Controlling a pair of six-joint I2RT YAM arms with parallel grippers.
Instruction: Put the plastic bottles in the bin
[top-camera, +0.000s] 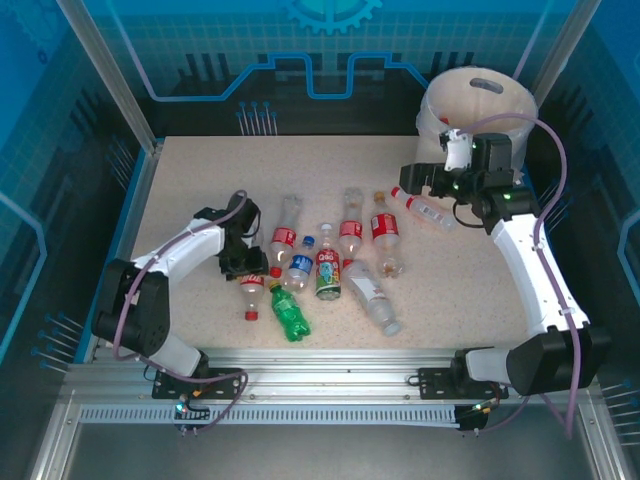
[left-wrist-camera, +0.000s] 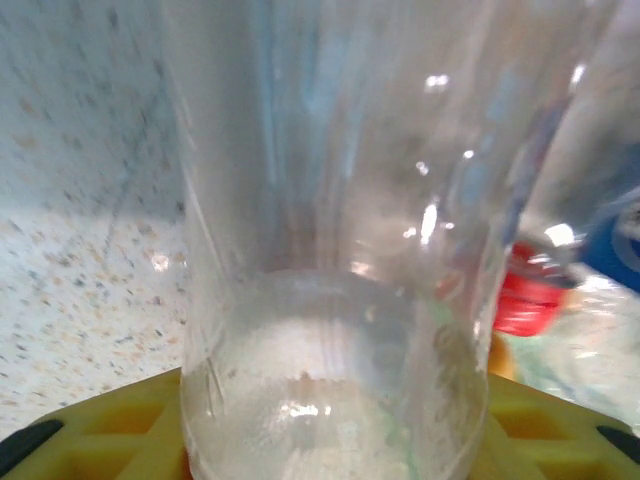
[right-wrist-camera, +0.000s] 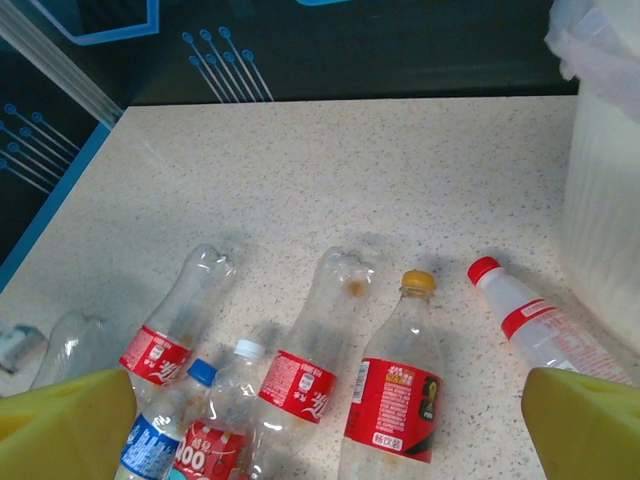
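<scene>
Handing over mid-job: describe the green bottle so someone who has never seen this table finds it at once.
On the speckled table, bottles lie scattered in the middle. At the group's near-left edge lies the green bottle, just right of a red-capped bottle. It alone is green all through; the rest are clear plastic.

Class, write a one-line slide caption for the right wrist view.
Yellow jaws stand wide open above clear plastic bottles lying on the speckled table, cream-white round plastic bin alongside.
</scene>
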